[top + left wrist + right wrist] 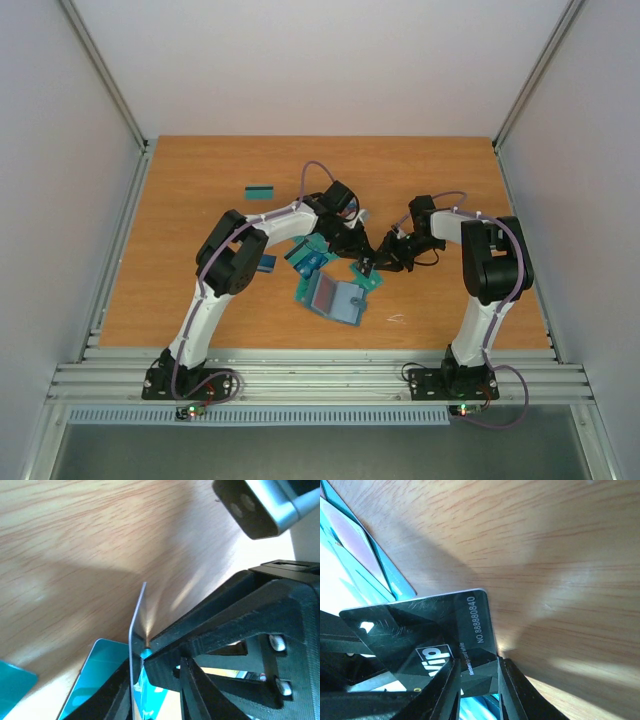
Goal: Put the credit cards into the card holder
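Observation:
My left gripper (357, 246) (137, 667) is closing on a glossy black credit card (136, 625), seen edge-on and held upright above the table. The same card shows its face, with "vip" and a number, in the right wrist view (435, 625). My right gripper (386, 257) (477, 662) meets it from the right, jaws slightly apart, with the card's corner between the fingers (515, 690). The open card holder (335, 298), grey-blue inside, lies flat just in front of both grippers. Several teal cards (310, 256) lie around it.
A teal card with a dark stripe (260, 190) lies alone at the back left. A blue card (266, 263) lies by the left arm's elbow. Teal cards lie under the grippers (97, 672) (395, 577). The right arm's black finger frame (235, 610) fills the left wrist view's right side.

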